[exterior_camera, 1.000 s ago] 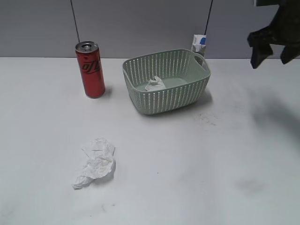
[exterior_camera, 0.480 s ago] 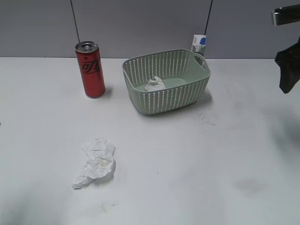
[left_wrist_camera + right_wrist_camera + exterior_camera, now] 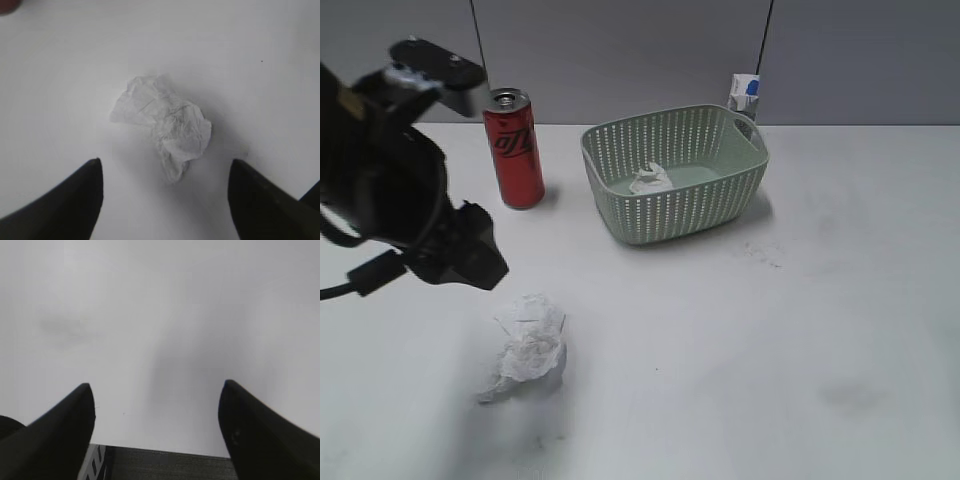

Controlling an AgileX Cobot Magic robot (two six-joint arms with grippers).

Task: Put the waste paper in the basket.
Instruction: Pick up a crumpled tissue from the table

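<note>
Looking along the table I see my left arm above loose waste paper (image 3: 526, 347), another piece (image 3: 651, 180) inside the basket (image 3: 675, 215); my left wrist view shows left gripper (image 3: 165, 175) spread wide over it, and my right gripper (image 3: 156, 405) spread over bare table (image 3: 160, 315).

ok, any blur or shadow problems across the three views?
Exterior view: left arm soft-edged, its shadow falling over the waste paper. Left wrist view: paper slightly soft; open end effector dark, featureless. Right wrist view: bare table, faint shadow patches only.
</note>
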